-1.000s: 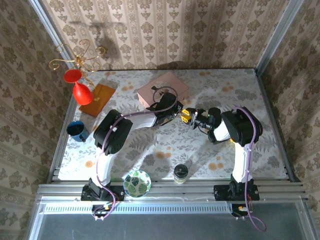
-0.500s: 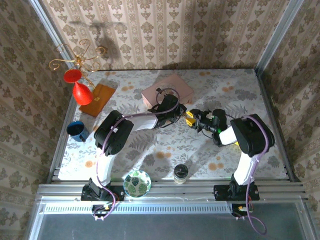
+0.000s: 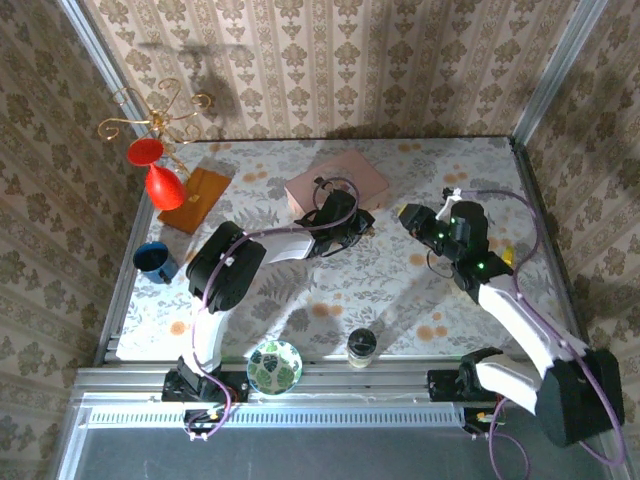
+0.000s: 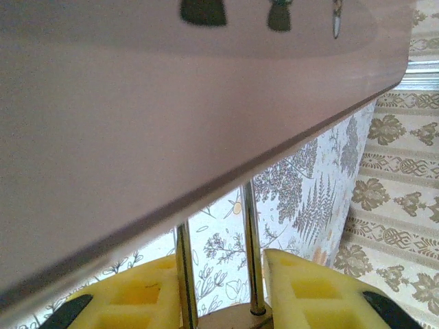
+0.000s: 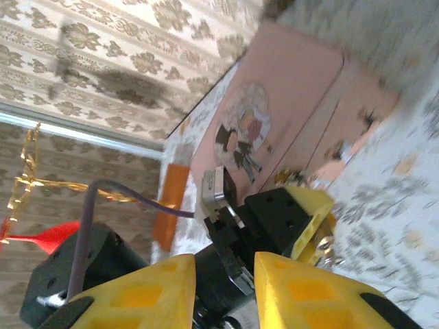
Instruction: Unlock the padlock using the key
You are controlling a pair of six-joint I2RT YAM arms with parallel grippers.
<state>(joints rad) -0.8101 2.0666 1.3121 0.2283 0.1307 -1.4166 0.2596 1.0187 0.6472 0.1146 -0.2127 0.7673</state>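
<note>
Tiny pale brass-coloured metal padlock (image 4: 230, 319) is clamped in the left pincer (image 4: 218, 266), shackle just under the pink flat box (image 4: 171, 103) edge. The right pincer (image 5: 225, 262) is spread, prob. empty. Padlock should be held steady and the key aligned w/ keyhole before turning.

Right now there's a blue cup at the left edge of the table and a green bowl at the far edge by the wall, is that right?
Not quite. The blue cup is at the left edge of the table, but the green bowl sits at the near edge, beside the dark jar, not at the far edge by the wall. The top view shows it.
</note>
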